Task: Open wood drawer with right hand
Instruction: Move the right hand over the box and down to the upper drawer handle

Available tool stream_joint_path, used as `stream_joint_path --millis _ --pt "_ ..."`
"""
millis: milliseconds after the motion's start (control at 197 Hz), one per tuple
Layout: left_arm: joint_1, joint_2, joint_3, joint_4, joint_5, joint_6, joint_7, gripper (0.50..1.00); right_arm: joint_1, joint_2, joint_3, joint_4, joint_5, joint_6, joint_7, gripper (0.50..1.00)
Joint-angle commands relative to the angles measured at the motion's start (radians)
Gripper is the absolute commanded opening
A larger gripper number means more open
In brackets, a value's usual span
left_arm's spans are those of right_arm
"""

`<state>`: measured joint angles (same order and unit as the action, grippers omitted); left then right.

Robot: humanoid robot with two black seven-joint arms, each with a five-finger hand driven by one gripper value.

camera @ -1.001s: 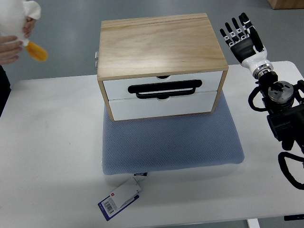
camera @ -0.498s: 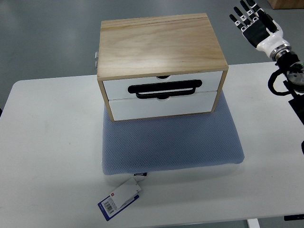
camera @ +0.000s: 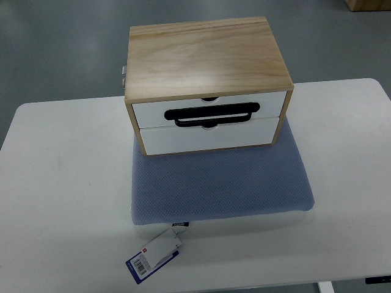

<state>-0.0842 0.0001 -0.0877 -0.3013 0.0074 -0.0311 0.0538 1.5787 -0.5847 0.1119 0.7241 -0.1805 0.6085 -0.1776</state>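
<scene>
The wooden drawer box (camera: 208, 82) stands on a blue cushion (camera: 220, 183) at the far middle of the white table (camera: 61, 183). Bare tabletop lies left and right of the box. In front of it the cushion is bare; past the cushion's near edge lies a tag (camera: 156, 255). A black handle (camera: 211, 114) crosses the box's front.

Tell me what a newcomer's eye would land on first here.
The light wooden two-drawer chest with white fronts dominates the upper centre, with a black loop handle across its closed drawers. It sits on the back part of a blue-grey textured cushion on the white table; a barcode tag lies below.
</scene>
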Motion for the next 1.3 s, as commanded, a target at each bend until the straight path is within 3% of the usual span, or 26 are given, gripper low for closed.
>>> stream_joint_path --millis 0,127,178,183,376,640,782,935,950,1057,1077,1168,1178,1295 --pt "0.0 0.0 -0.001 0.001 -0.001 0.0 0.0 1.0 0.217 -0.01 -0.222 0.142 -0.071 0.002 -0.089 0.946" --pt "0.0 0.0 -0.001 0.001 -0.003 0.0 0.0 1.0 0.423 0.04 -0.409 0.288 -0.073 0.002 -0.154 0.946" --pt "0.0 0.0 -0.001 0.001 -0.003 0.0 0.0 1.0 0.423 0.04 -0.41 0.288 -0.073 0.002 -0.154 0.946" --pt "0.0 0.0 -0.003 0.002 -0.003 0.0 0.0 1.0 0.478 0.066 -0.431 0.343 -0.071 0.002 -0.167 0.946" --pt "0.0 0.0 -0.004 0.007 -0.004 0.0 0.0 1.0 0.569 0.166 -0.439 0.472 -0.024 0.002 -0.169 0.942" --pt "0.0 0.0 -0.004 0.008 -0.004 0.0 -0.002 1.0 0.575 0.289 -0.477 0.491 -0.031 0.002 -0.178 0.944" --pt "0.0 0.0 -0.003 0.01 -0.004 0.0 0.0 1.0 0.574 0.299 -0.497 0.521 -0.02 0.002 -0.24 0.944" --pt "0.0 0.0 -0.003 0.01 -0.004 0.0 0.0 1.0 0.574 0.298 -0.503 0.551 0.007 0.002 -0.263 0.944" --pt "0.0 0.0 -0.003 0.01 -0.004 0.0 0.0 1.0 0.572 0.298 -0.517 0.554 0.041 0.002 -0.301 0.944" --pt "0.0 0.0 -0.003 0.008 -0.004 0.0 0.0 1.0 0.567 0.298 -0.52 0.554 0.081 0.002 -0.327 0.944" --pt "0.0 0.0 -0.003 0.01 -0.004 0.0 0.0 1.0 0.563 0.301 -0.522 0.554 0.121 0.002 -0.358 0.944" --pt "0.0 0.0 -0.001 0.01 -0.004 0.0 0.0 1.0 0.558 0.302 -0.522 0.554 0.13 -0.018 -0.376 0.944" --pt "0.0 0.0 -0.001 0.01 -0.004 0.0 0.0 1.0 0.547 0.318 -0.529 0.554 0.131 -0.058 -0.391 0.944" --pt "0.0 0.0 -0.001 0.01 -0.004 0.0 0.0 1.0 0.529 0.333 -0.548 0.552 0.138 -0.131 -0.413 0.946"
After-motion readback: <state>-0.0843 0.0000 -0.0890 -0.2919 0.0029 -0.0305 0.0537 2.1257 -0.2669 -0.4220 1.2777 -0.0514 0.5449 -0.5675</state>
